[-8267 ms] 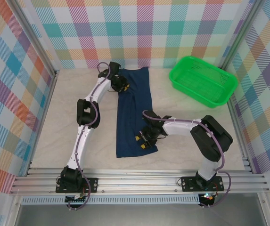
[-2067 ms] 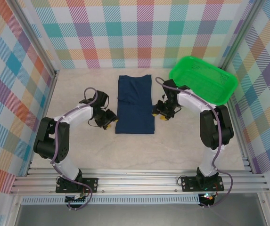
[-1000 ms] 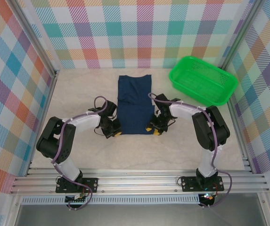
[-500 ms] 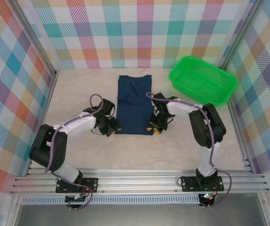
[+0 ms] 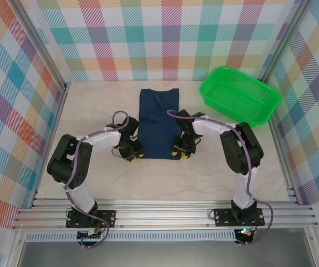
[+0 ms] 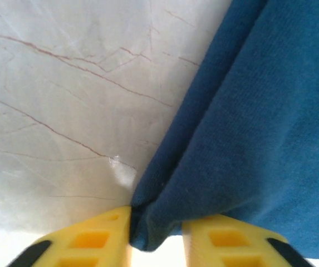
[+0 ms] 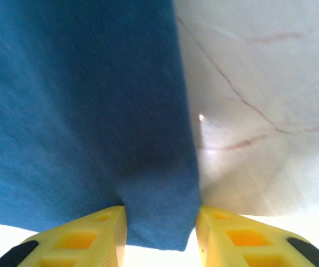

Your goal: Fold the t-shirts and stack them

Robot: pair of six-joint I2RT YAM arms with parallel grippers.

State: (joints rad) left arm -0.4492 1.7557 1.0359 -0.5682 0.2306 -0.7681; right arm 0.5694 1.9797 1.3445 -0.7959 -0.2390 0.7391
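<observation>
Hands sit low on the bench [image 5: 215, 167], one at each near corner of the shirt [image 5: 158, 125]. The left hand [image 6: 156, 233] has its yellow fingers [image 6: 87, 242] on either side of the near-left corner, and cloth fills the gap, but it is still closing on that corner. The right hand [image 7: 160, 228] is still closing on the near-right corner in the same way. Beyond both hands the shirt lies flat as a narrow folded strip running away from them. A green basket [image 5: 237, 92] stands well off past the right hand.

Both pinches look likely to be shallow, with only the corner tips between the fingers. A lift could pull the cloth free. It could also take just the top layer, and then the strip would fall open. If one hand travels faster than the other, the fold would skew.

About eight seconds ago the shirt was a longer strip with a hand at each end. Two seconds ago both hands stood beside its long edges, not touching it. Half a second ago they were already at these corners, barely different from now.
</observation>
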